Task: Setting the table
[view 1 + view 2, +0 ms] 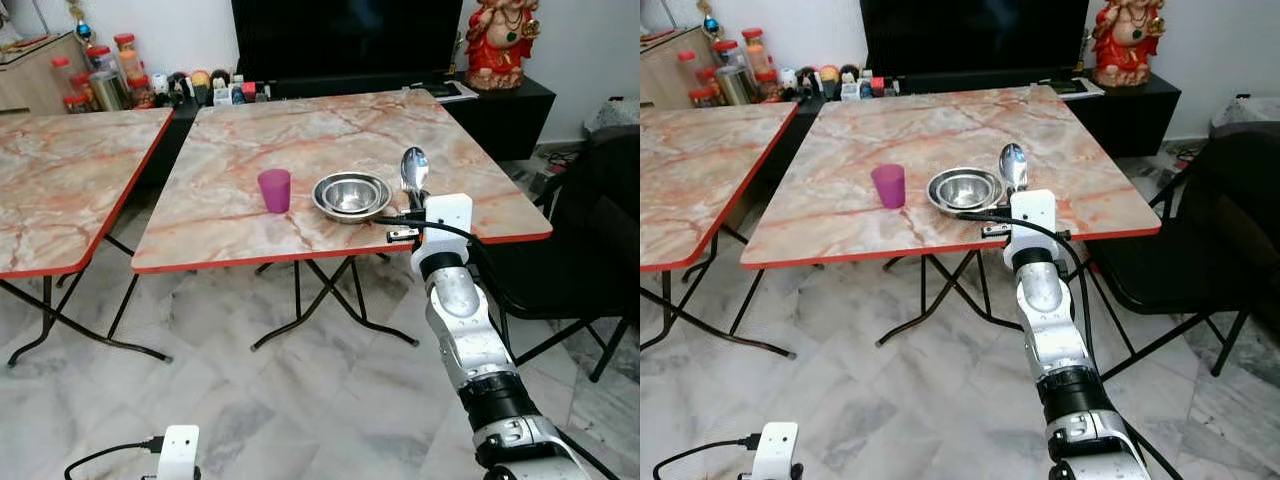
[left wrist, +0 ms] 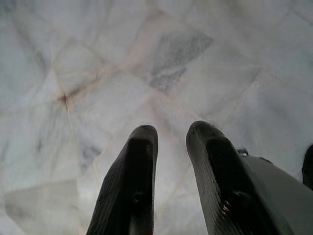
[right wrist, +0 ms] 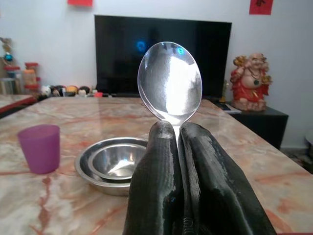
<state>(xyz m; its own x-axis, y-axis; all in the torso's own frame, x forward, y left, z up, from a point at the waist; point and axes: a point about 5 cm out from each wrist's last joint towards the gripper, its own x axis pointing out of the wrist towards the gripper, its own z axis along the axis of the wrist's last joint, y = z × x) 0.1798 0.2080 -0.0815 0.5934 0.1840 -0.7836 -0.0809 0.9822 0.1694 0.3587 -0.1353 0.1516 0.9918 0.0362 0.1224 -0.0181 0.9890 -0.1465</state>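
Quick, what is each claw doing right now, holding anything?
Right claw: closed on a spoon, held upright near the steel bowls.
Left claw: open, empty, hanging low over the floor.

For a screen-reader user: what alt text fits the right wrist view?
The right gripper holds a steel spoon upright, its fingers shut on the handle. Beyond it, on a marble-patterned table, sit nested steel bowls and a purple cup.
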